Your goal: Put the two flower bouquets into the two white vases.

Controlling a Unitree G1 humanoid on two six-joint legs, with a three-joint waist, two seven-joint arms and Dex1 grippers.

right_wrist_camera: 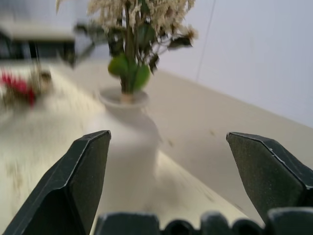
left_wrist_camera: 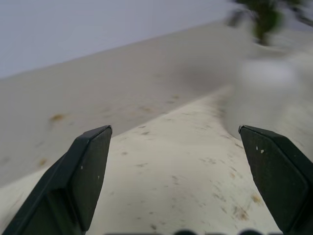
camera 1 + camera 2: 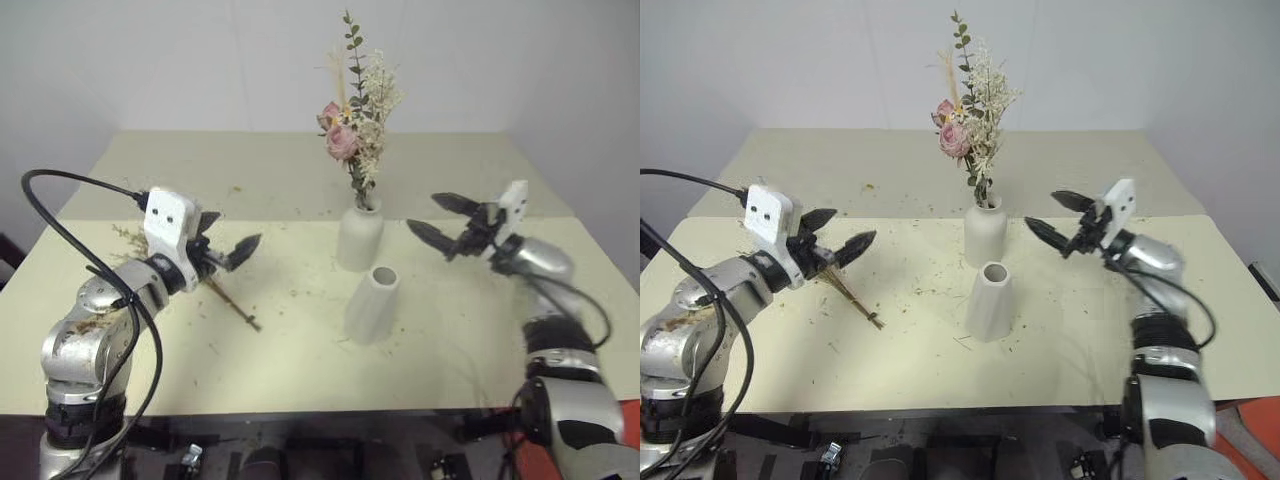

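Rose bouquet: the bouquet of pale pink roses, cream sprigs and green leaves [image 3: 355, 125] stands upright, stems down, in the narrow-necked matte white bottle-shaped vase [image 3: 359, 238] near the middle of the cream table [image 3: 480, 180].
Cone vase: the tapered neckless white ceramic vase [image 3: 372, 304] stands upright and empty, mouth up, just in front of the bottle-shaped vase.
Second bouquet: its tan dried stems [image 3: 232, 305] lie flat on the table, long axis diagonal, cut ends toward the table's near edge; the head end is hidden behind the left end effector.
Left end effector [image 3: 228, 254]: open, holding nothing, above those stems.
Right end effector [image 3: 436, 222]: open, empty, pointing toward the bottle-shaped vase.
View difference: the right wrist view shows blurred red blooms [image 1: 18, 87] on the table.
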